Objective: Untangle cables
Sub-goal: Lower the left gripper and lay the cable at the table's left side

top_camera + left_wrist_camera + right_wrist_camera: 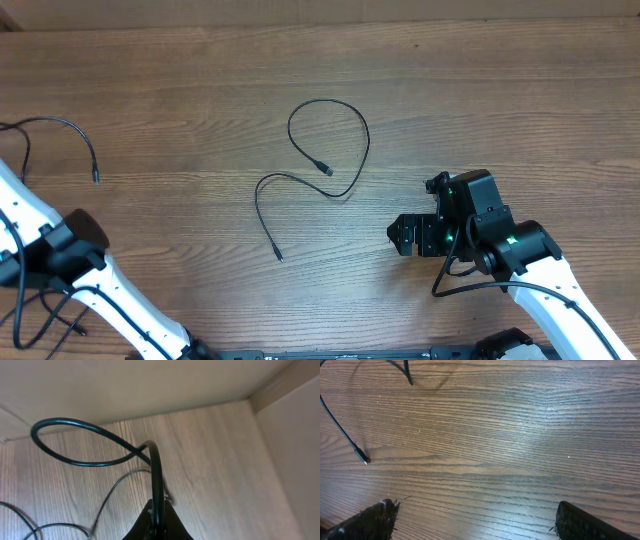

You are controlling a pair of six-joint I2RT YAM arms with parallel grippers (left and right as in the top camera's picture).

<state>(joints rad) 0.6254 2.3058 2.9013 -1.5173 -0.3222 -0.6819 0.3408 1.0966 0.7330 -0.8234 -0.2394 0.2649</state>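
Observation:
A thin black cable (pixel 345 130) lies loose in the middle of the table, with one loop, a plug (pixel 329 172) inside the loop and the other end (pixel 280 258) nearer me. A second cable (pixel 70 128) arcs in from the left edge, its tip (pixel 96 179) on the table. My left gripper (pixel 160 516) is shut on a black cable (pixel 75 424) that loops up and to the left; this gripper is out of the overhead view. My right gripper (pixel 393 237) (pixel 480 525) is open and empty, just right of the middle cable, whose plug (pixel 362 458) shows in its wrist view.
A wood-grain table (pixel 480 90) with a pale wall (pixel 150 385) behind it. Two more thin cords (pixel 107 497) lie on the table below the left gripper. The left arm's elbow (pixel 72 243) and its thicker wires (pixel 30 320) are at the lower left.

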